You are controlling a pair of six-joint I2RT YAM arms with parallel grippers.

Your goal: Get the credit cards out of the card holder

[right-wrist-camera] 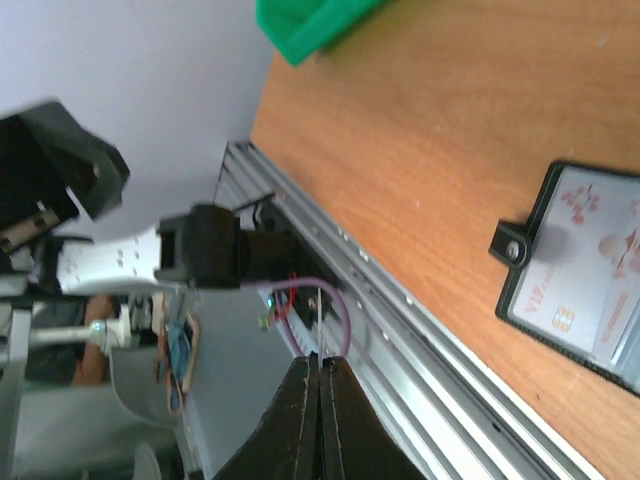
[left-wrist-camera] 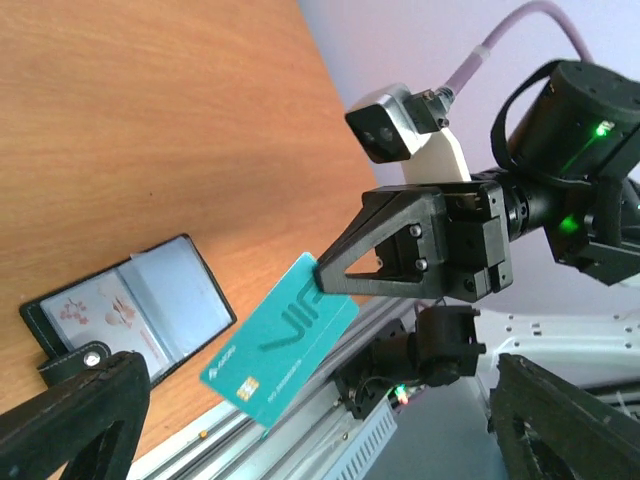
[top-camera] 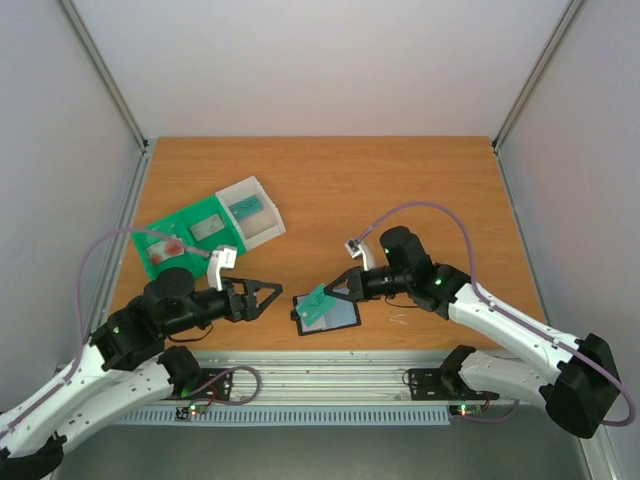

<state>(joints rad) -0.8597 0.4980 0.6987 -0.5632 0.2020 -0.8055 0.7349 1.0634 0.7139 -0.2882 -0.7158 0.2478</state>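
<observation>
My right gripper (top-camera: 327,291) has its jaws pinched shut on one end of the thin teal plastic credit card (left-wrist-camera: 280,345); the card's long axis slants down from those jaws toward the left gripper (top-camera: 270,298) — it hangs just above the open black wallet-like card holder (top-camera: 338,318). The left gripper faces the card from near by, jaws spread wide, gripping nothing.

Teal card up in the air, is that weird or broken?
Not broken. The teal card hangs tilted because the right gripper pinches one edge, holding it above the open card holder. Nothing looks spilled or damaged.
</observation>
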